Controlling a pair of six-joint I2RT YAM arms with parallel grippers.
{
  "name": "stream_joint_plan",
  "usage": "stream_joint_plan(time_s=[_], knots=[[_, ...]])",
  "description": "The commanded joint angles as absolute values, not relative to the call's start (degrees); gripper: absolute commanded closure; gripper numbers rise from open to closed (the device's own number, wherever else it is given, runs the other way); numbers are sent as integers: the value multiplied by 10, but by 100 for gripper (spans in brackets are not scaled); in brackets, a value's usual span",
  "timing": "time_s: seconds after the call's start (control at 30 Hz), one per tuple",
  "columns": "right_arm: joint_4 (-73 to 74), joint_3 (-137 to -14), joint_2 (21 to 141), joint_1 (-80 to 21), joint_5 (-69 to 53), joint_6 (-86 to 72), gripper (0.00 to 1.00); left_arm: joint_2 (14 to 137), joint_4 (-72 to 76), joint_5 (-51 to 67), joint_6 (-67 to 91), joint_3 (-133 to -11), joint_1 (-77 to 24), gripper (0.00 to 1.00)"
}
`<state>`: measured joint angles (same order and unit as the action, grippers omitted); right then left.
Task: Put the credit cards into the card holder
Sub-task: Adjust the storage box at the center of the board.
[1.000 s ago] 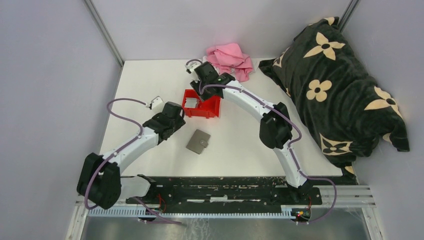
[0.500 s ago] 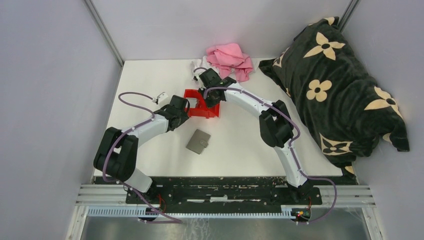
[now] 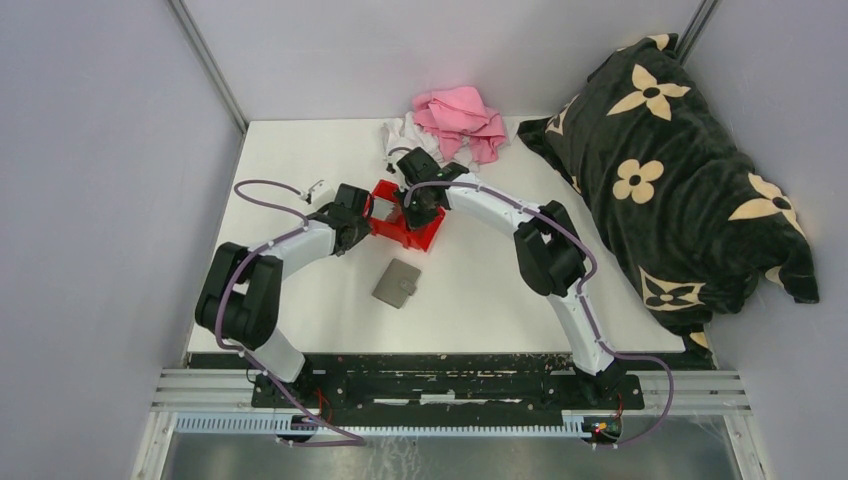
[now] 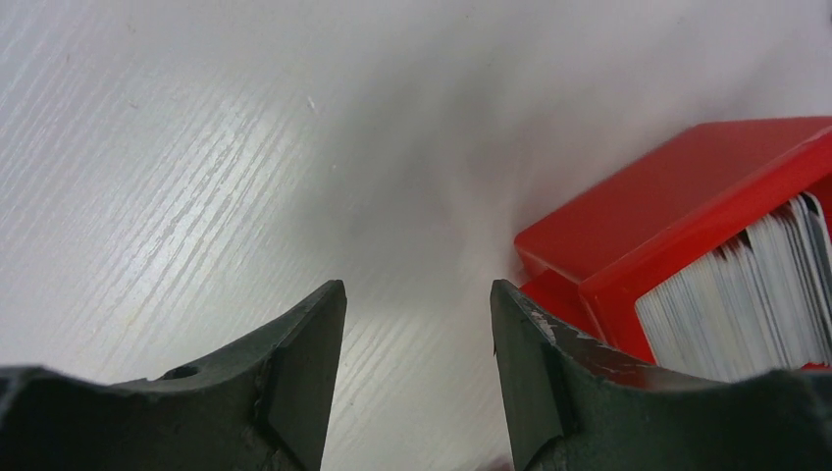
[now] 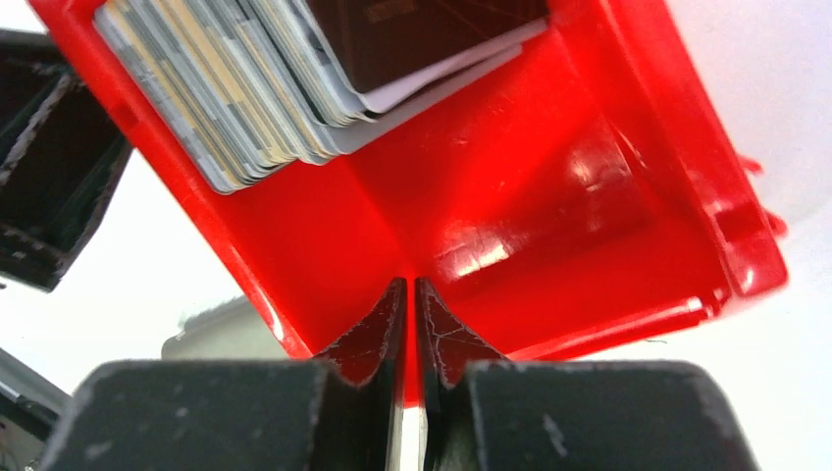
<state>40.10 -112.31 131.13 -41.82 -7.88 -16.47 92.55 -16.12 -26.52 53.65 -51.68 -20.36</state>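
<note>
Red bin (image 5: pixel 549 196), credit cards (image 5: pixel 245 98), print seemingly blurred

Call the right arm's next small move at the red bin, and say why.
Probably open the right gripper and shift it toward the credit cards. Its jaws are almost shut over a bare part of the red bin, apart from the stack leaning at the wall. Whether they pinch anything is unclear.

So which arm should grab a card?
Probably right: the right pincer is inside the bin, close to the cards; the left pincer stands open outside the bin.
</note>
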Motion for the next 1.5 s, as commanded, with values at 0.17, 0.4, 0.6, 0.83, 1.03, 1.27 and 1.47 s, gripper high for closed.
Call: stream_joint_plan(time_s=[0.17,0.4,0.6,0.83,1.03,1.27,1.47], knots=[[403,-1148,1294,-455,-105,-183,89,948,-132,-270,509,-566,-194,36],[436,-1187,1288,-453,-36,-141,75,951,-134,-266,513,-570,-194,35],[422,-1221,1272,-441,-18,-115,48,925,-138,-265,520,-557,-193,35],[425,-1296,1317,-429,-51,-105,36,894,-137,-260,530,-542,-191,35],[413,-1344,1361,-414,-104,-127,34,877,-137,-246,550,-524,-185,35],[396,-1371,1402,-406,-145,-153,35,852,-106,-208,589,-483,-174,36],[387,-1391,1434,-394,-168,-172,35,847,-94,-188,601,-472,-163,36]])
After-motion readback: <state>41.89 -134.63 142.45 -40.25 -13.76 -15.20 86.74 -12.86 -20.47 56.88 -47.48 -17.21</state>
